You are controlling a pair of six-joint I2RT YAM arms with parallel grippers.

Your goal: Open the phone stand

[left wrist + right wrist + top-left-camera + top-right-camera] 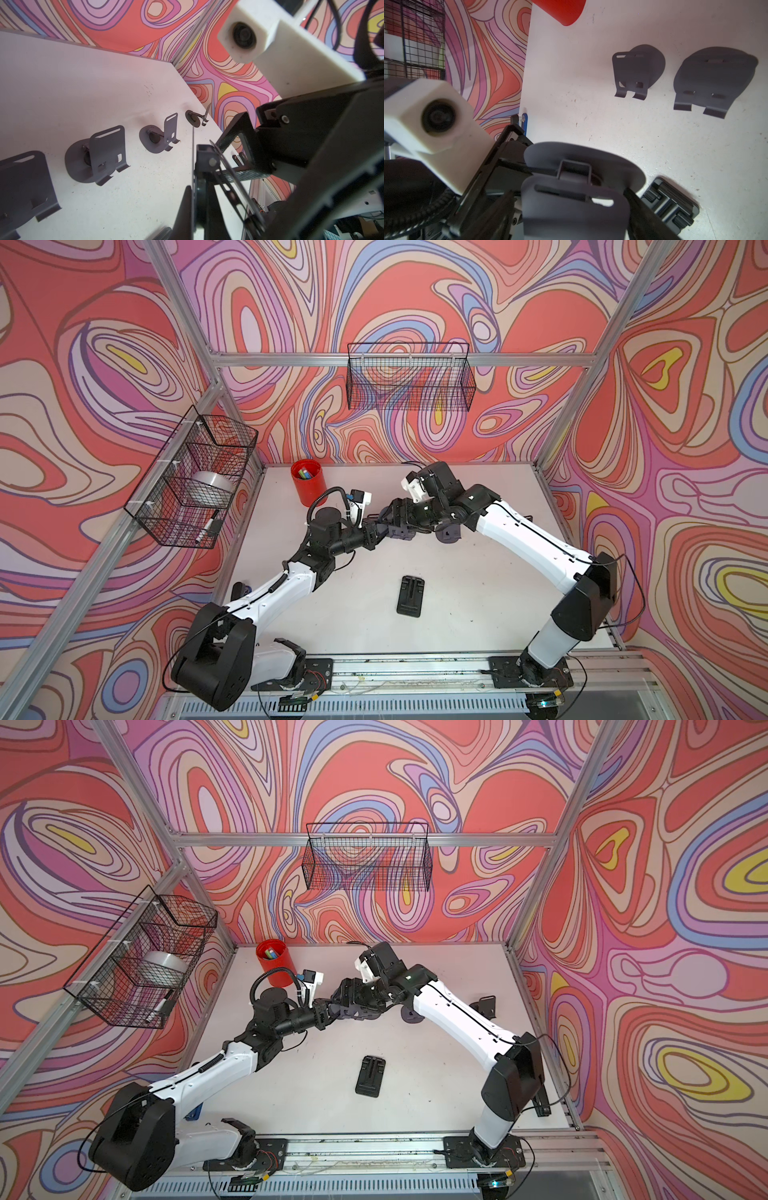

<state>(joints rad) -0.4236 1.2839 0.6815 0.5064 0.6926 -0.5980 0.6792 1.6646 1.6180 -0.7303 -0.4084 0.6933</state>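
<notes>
Left fingers (184,214) clench the grey phone stand (575,207) aloft; whether right fingers (232,131) grip is unclear. Weak pinch could drop it.

Left arm (232,1065), right arm (457,1019) meeting mid-table — grey phone stand (359,1014) between, black stand (370,1076) nearby

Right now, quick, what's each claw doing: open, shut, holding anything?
Left claw: shut on the round base of the grey phone stand.
Right claw: spread wide around that stand's plate; whether it grips cannot be told.
</notes>
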